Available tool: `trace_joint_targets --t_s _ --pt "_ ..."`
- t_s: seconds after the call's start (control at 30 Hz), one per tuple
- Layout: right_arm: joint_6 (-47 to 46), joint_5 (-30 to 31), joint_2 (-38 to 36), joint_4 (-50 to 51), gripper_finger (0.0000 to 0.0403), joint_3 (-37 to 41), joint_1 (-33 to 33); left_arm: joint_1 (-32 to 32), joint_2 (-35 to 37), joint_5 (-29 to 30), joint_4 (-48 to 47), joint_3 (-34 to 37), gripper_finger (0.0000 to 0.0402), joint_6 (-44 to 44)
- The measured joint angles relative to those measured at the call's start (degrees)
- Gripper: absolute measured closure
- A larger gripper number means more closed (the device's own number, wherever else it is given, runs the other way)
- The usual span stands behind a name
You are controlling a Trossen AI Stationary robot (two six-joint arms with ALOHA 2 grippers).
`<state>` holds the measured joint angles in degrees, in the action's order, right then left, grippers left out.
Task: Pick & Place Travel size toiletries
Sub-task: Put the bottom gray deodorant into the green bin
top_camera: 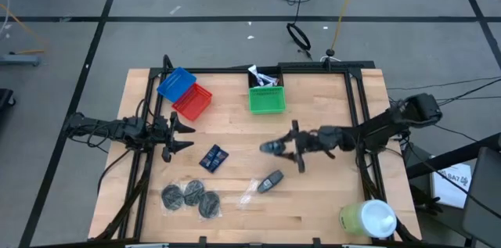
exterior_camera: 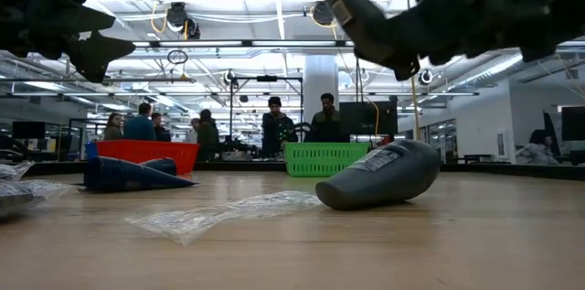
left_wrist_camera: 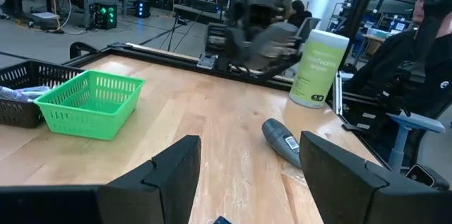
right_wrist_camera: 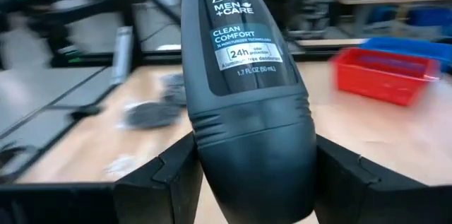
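Dark grey oval deodorant (right_wrist_camera: 247,90), label reading "Dove Men+Care Clean Comfort", clamped between the 2 fingers of the right end effector (top_camera: 275,148), which hangs above the middle of the surface (top_camera: 313,217); in the right wrist view the item fills the gap between both dark fingers (right_wrist_camera: 166,174). A second dark grey oval piece (top_camera: 270,181) lies on its side on the wood, just in front of and below that end effector, beside a clear plastic wrapper scrap (exterior_camera: 219,215). 2 dark blue flat packets (top_camera: 213,157) lie together near the centre-left; 3 dark grey round discs (top_camera: 190,196) sit in a cluster toward the front-left edge. White-silver tubes (top_camera: 261,76) rest in a black bin at the back, touching the green basket (top_camera: 266,99) in front of it. The left end effector (top_camera: 185,135) hovers over the left side with its fingers spread apart and nothing between them, near the packets. A blue basket (top_camera: 175,82) and a red basket (top_camera: 192,102) stand side by side at the back-left. A yellow-green cylinder (top_camera: 368,218) with a white top stands at the front-right corner. In the low view the held item is hard to separate from the dark arm above; people (exterior_camera: 274,125) stand in the room behind. The disc surfaces are too small to read.
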<state>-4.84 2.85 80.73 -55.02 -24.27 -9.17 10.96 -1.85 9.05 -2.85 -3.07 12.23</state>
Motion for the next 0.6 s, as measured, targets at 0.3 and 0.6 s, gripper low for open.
trace_joint_targets --t_s 0.3,0.6 --pt "1.7 -3.1 -0.5 0.2 0.0207 0.8 12.3 0.0 0.0 0.0 0.0 0.0 0.0165 0.0" --pt "4.1 -11.2 -0.5 0.4 0.0207 0.8 25.7 0.0 0.0 0.0 0.0 0.0 0.0165 0.0"
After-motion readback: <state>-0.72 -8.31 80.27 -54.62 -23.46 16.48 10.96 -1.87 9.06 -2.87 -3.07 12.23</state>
